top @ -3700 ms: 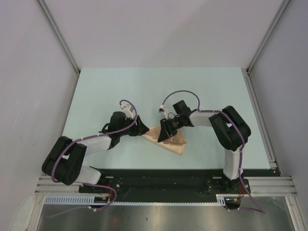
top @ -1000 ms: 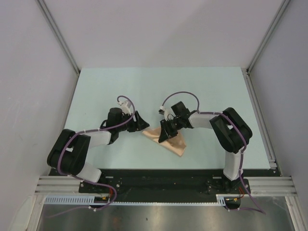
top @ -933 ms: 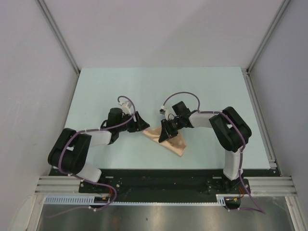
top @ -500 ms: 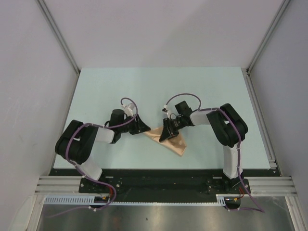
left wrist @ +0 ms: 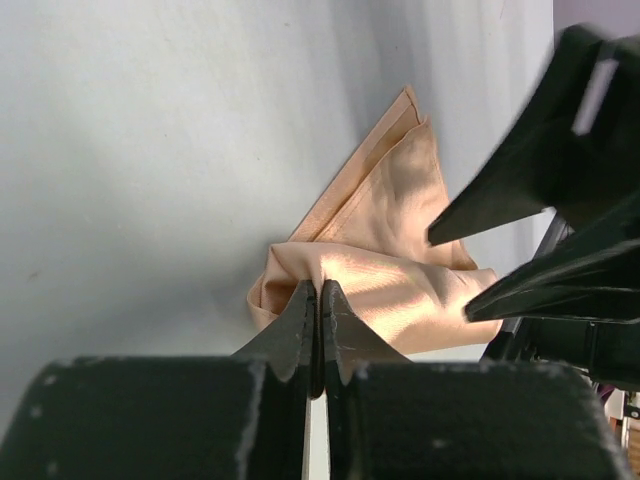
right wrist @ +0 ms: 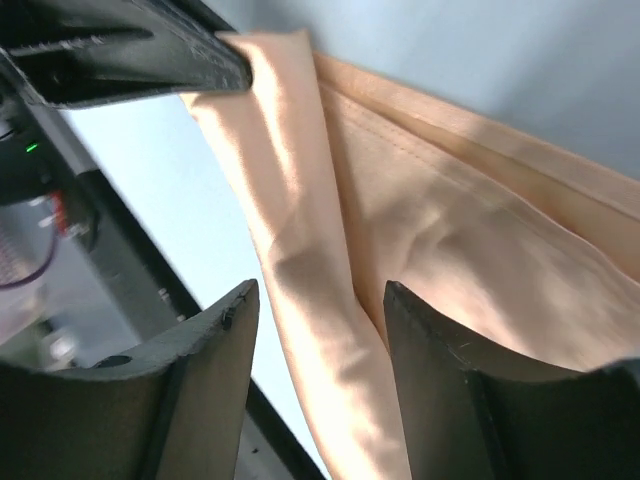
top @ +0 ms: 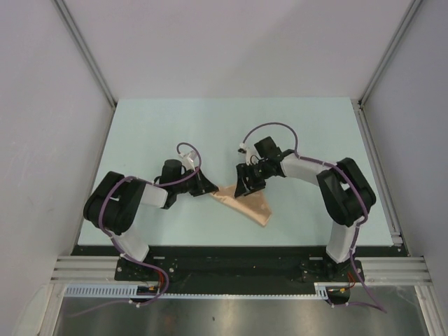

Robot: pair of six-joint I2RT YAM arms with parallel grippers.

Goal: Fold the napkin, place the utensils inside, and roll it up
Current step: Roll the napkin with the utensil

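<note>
The napkin (top: 246, 205) lies as a folded peach-orange wedge on the table near its front edge. My left gripper (top: 208, 189) is at the wedge's left corner. In the left wrist view its jaws (left wrist: 318, 288) are pressed together, with a raised fold of the napkin (left wrist: 395, 265) pinched at their tips. My right gripper (top: 245, 185) hovers over the wedge's top edge. It is open, and in the right wrist view its fingers (right wrist: 318, 300) straddle a rolled ridge of the napkin (right wrist: 300, 260) without touching it. No utensils are in sight.
The pale table (top: 210, 133) stretches behind the arms to grey walls. A black base rail (top: 231, 262) runs along the near edge. The two grippers are close together; the right gripper's fingers (left wrist: 520, 180) fill the right side of the left wrist view.
My left gripper has shut on the napkin's corner. My right gripper has opened, let the cloth go, and lifted slightly toward the back.
</note>
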